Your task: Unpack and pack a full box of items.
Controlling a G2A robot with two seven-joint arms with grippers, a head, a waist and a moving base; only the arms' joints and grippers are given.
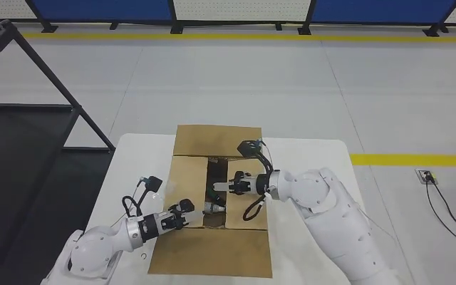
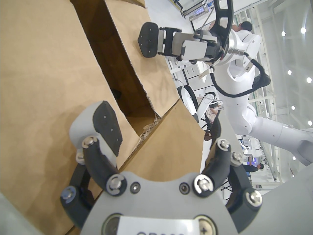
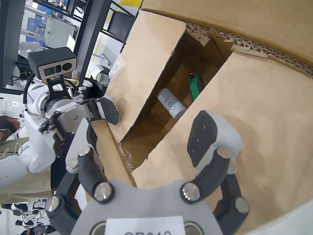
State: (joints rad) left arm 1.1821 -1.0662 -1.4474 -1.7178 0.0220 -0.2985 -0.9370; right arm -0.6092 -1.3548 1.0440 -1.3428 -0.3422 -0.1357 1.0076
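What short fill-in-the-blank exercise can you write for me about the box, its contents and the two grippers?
1. The cardboard box stands on a ____ table.
2. Inside the box, the item beside the white bottle is ____ in colour.
3. The left gripper and the right gripper are both ____, not shut.
Missing words: white; green; open.

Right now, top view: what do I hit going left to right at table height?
black frame → left gripper → right gripper → yellow floor stripe. The cardboard box is left out because it spans both grippers.
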